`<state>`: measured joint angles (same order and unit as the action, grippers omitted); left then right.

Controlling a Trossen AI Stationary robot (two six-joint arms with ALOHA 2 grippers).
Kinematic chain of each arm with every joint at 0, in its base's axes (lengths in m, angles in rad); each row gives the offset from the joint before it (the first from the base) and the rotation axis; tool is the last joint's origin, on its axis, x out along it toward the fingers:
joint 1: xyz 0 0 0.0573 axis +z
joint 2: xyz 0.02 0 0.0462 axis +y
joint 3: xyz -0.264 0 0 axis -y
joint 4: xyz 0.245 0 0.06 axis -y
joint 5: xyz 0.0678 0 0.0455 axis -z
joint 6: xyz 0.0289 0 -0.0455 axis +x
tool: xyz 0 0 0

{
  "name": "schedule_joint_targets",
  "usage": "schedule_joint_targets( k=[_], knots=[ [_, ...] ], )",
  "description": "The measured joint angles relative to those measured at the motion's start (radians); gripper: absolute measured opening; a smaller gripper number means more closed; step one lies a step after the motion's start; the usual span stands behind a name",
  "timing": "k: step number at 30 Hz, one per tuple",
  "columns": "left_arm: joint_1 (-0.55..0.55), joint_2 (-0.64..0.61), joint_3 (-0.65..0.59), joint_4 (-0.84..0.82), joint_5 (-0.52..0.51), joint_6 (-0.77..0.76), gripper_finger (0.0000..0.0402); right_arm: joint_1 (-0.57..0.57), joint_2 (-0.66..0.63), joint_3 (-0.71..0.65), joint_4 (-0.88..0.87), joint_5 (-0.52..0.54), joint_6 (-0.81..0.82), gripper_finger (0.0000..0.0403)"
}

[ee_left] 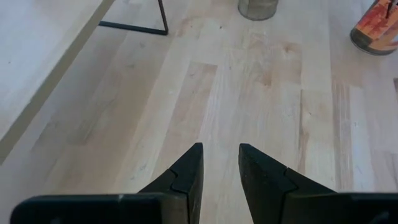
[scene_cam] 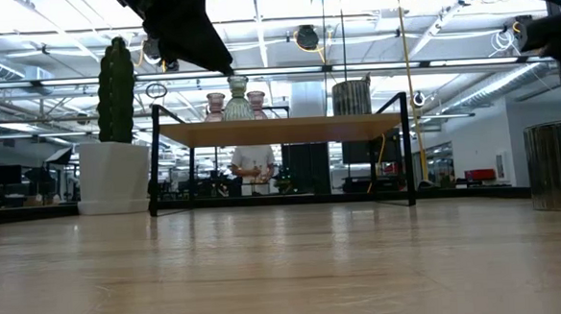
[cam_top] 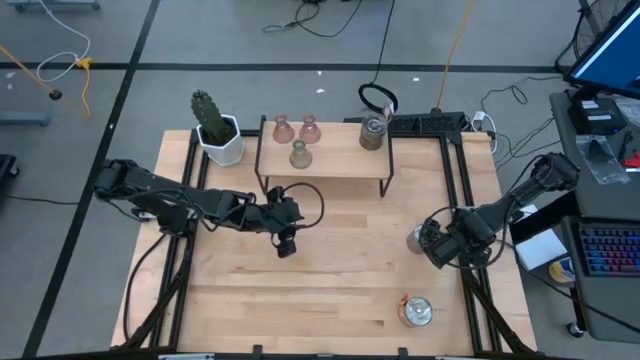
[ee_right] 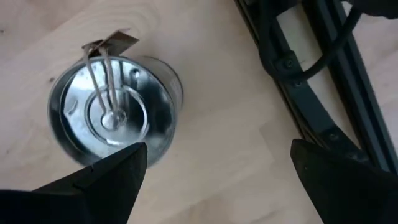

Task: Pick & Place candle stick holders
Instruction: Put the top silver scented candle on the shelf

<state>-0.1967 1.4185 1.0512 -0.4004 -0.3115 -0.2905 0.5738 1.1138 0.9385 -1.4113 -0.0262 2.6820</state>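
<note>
Two pale pink glass holders [cam_top: 283,128] [cam_top: 309,128] and an olive-green one [cam_top: 299,154] stand on a small wooden shelf [cam_top: 330,160] at the far middle, with a silver holder [cam_top: 373,132] at its right end. A second silver holder [ee_right: 112,112] stands on the table by my right gripper [ee_right: 214,155], which is wide open above it. One of its fingers [ee_right: 124,168] is over the holder's rim, and most of the holder lies outside the gap. An orange-sided can with a silver top [cam_top: 415,311] stands near the front edge. My left gripper [ee_left: 221,155] is open and empty over the table's middle.
A green cactus in a white pot [cam_top: 215,130] stands at the far left beside the shelf. The shelf's black legs [ee_left: 163,18] reach down to the table. The table's black frame rail [ee_right: 311,81] runs close past my right gripper. Bare wood [cam_top: 330,290] lies between the grippers.
</note>
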Motion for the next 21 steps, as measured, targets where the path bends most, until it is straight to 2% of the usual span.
schedule_joint_targets(
  k=[21],
  knots=[
    [0.000,0.000,0.000,0.000,0.026,-0.001,0.0104,-0.025,0.000,-0.090,0.024,-0.002,0.022,0.0389]
  ],
)
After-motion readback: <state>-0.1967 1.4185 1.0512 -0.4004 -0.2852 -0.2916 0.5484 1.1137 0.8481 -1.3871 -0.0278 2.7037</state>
